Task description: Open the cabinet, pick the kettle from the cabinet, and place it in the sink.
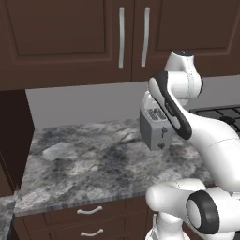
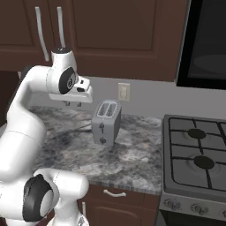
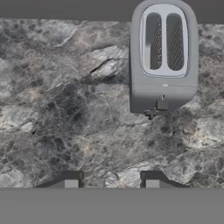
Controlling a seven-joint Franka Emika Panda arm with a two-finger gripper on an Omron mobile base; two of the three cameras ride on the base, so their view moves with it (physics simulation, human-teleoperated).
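Your gripper (image 3: 111,180), jaws apart and empty, hangs over the stone counter (image 1: 84,159) beside the toaster (image 2: 106,122). The cabinet (image 1: 70,37) above is closed, kettle presumably inside; take its rigid bar handle (image 1: 121,37) squarely, since smooth metal may slip.

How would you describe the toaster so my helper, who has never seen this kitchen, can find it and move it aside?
Start at the grey marbled counter left of the black stove, under the dark brown wall cabinet. The toaster stands there near the back wall, just below a wall outlet. It is the lone grey boxy appliance, with two top slots and a front lever.
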